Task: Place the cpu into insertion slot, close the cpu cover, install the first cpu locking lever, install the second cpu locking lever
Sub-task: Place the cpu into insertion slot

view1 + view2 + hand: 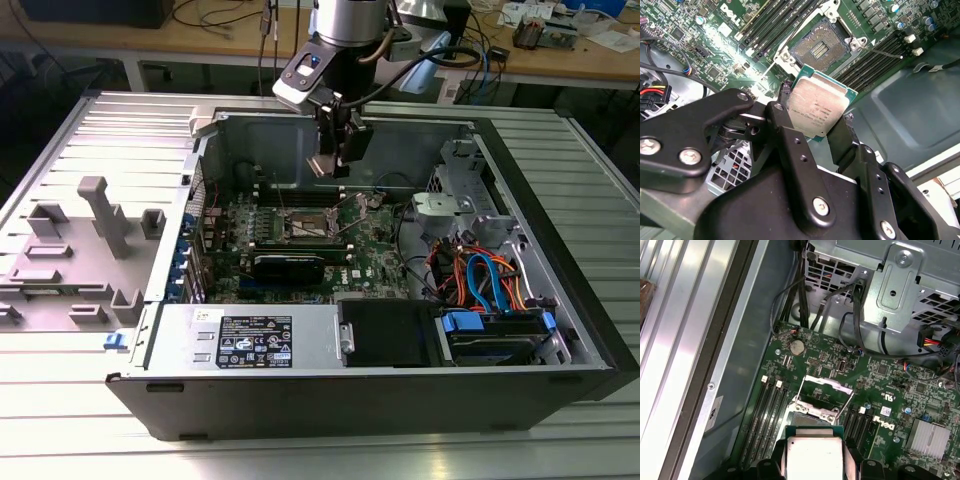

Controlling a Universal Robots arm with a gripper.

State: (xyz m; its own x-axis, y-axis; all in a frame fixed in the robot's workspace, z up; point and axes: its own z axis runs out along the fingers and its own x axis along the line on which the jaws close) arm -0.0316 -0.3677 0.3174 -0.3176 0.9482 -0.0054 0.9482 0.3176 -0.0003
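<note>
Fingers point(790, 140) of the gripper point(815, 110) grip the one cpu point(821, 105) by opposite edges. Beyond it, apart, the single insertion slot point(817, 47) lies open, roughly in line below the chip and turned at an angle to its edges. Its one cpu cover point(822, 384) stands raised at the slot's far edge.

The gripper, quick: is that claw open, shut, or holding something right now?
Gripper: shut on the cpu, gripped by its edges, not yet in the insertion slot.
</note>
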